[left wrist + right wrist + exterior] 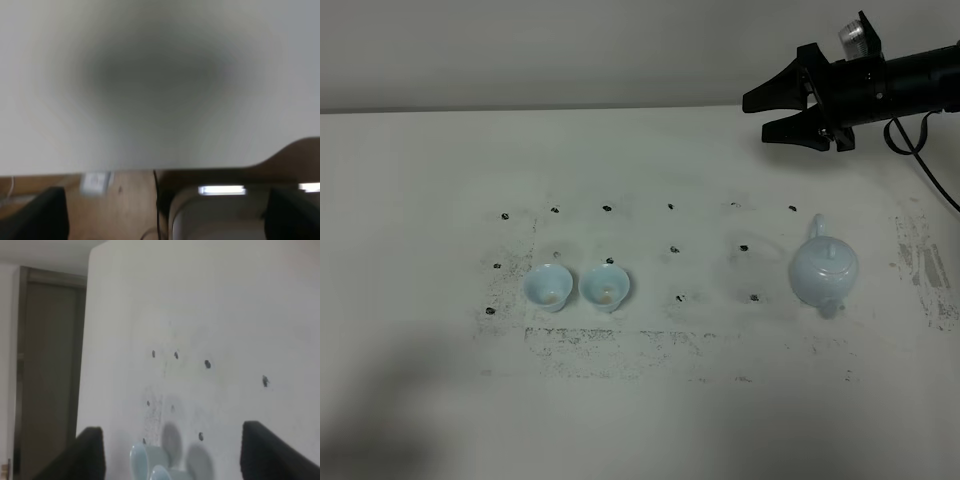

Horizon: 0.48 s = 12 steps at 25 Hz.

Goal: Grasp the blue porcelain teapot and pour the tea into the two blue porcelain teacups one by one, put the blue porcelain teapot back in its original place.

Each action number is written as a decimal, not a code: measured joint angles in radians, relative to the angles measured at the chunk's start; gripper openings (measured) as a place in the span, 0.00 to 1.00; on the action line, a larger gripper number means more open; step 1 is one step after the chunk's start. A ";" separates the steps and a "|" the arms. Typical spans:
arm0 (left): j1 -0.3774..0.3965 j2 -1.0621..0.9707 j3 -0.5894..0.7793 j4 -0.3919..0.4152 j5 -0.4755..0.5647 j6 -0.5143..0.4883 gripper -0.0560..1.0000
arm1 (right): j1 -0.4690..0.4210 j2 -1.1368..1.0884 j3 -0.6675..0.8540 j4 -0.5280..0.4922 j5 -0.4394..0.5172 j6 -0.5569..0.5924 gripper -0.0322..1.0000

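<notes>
- The blue porcelain teapot (824, 272) is round and glossy pale blue, with a knobbed lid. It stands on the right part of the table (420, 180).
- The first teacup (548, 288) and second teacup (605, 288) are small and flared. They stand just beside each other, well apart from the teapot.
- The table is matte white, scuffed and dotted with black marks.
- The right gripper (756, 116) is black and angular. Its jaws are spread wide and hold nothing, beyond the teapot.
- The left gripper (162, 200) appears as blurred dark fingers (42, 215), set wide apart, with nothing between them.
</notes>
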 joint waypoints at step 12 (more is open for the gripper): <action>0.000 -0.534 0.008 -0.023 0.005 -0.002 0.77 | 0.000 0.000 0.000 -0.013 0.000 -0.001 0.57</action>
